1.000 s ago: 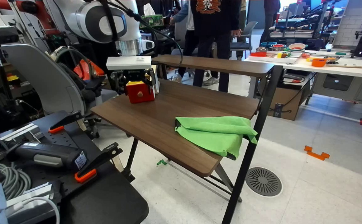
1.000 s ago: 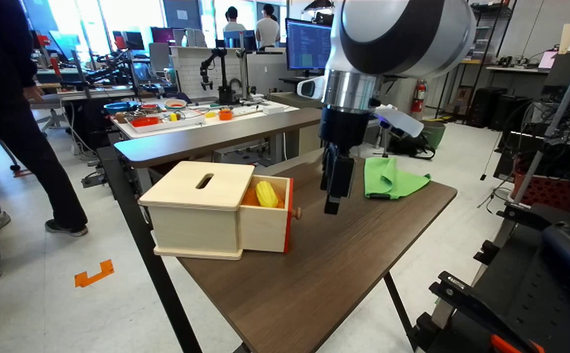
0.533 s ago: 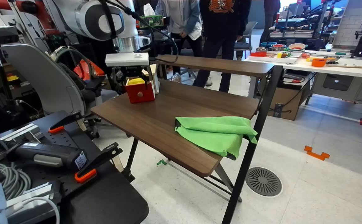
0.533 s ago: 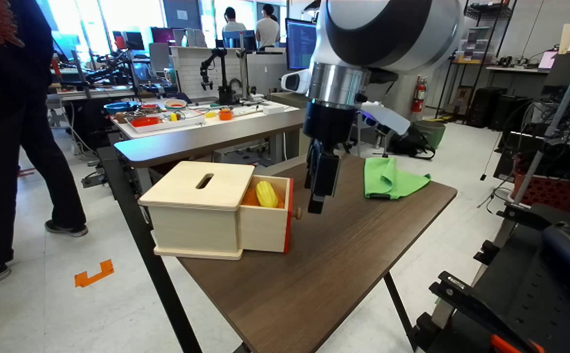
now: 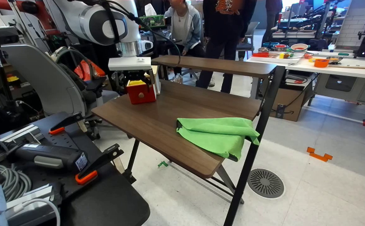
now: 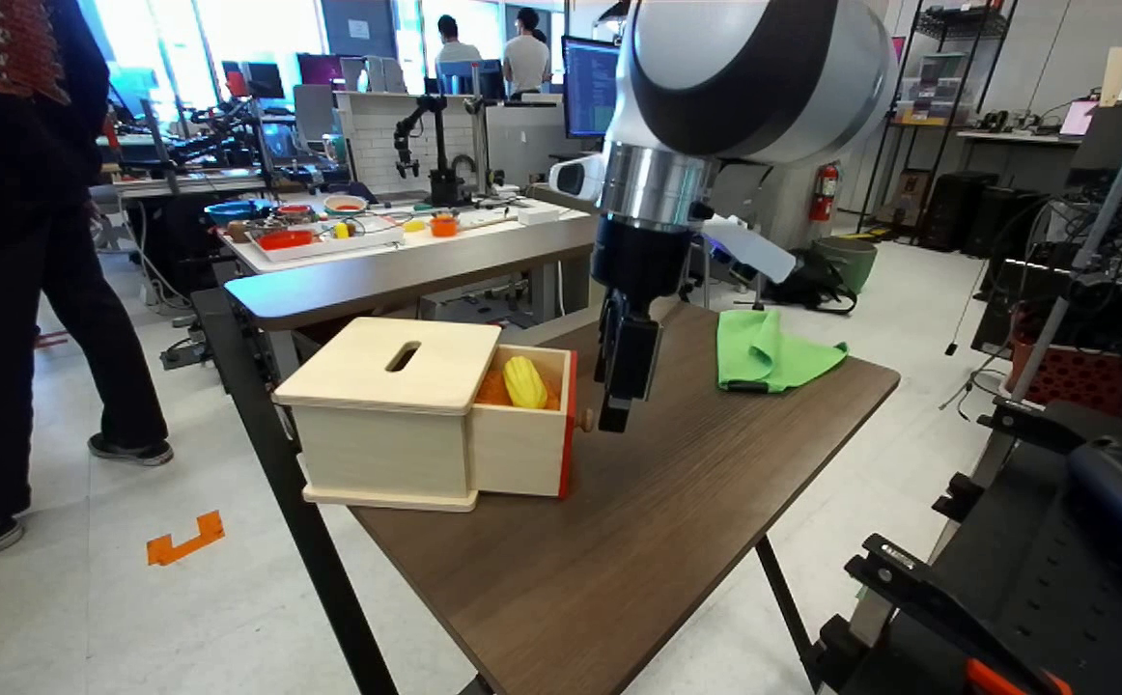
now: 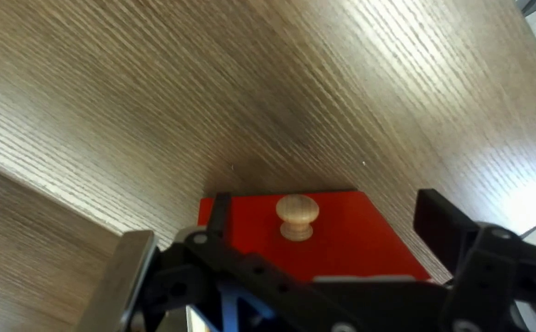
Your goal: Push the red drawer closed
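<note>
Brown table (image 6: 677,521), pale wooden box (image 6: 382,434) with open red-fronted drawer (image 6: 522,449), green cloth (image 5: 215,133) (partly over the edge)

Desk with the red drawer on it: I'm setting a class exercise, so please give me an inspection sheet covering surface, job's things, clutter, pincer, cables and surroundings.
Surface: brown desk with a raised shelf.
Job's things: red drawer open, pulled out of its wooden box; a yellow object and something orange inside.
Clutter: green cloth draped over the desk's edge.
Pincer: open, at the drawer's front; contact cannot be judged.
Cables: black cable looping off the robot arm; grey cable coiled at the black worktop.
Surroundings: person in dark clothing standing beyond the desk; grey chair near it.
</note>
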`<state>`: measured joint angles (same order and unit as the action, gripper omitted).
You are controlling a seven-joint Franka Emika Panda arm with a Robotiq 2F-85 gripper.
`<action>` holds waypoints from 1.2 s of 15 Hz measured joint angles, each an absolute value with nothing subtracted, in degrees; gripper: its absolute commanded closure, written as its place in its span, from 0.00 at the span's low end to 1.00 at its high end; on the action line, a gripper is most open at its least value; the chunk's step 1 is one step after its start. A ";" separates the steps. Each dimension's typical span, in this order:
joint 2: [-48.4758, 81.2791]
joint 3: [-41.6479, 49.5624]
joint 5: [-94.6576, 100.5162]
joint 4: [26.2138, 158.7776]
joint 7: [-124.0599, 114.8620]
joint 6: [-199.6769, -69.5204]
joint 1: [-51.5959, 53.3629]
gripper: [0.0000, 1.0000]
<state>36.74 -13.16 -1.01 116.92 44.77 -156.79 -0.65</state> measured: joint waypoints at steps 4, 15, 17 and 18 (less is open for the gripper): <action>37.94 -12.99 0.92 116.50 42.08 -161.58 -0.56 0.00; 39.90 -14.14 1.03 113.89 40.73 -162.72 -0.57 0.00; 39.92 -14.60 1.03 113.18 40.59 -162.72 -0.57 0.00; 39.94 -14.84 1.03 112.76 40.49 -162.72 -0.57 0.00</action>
<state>39.94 -14.84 1.03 112.76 40.49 -162.72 -0.57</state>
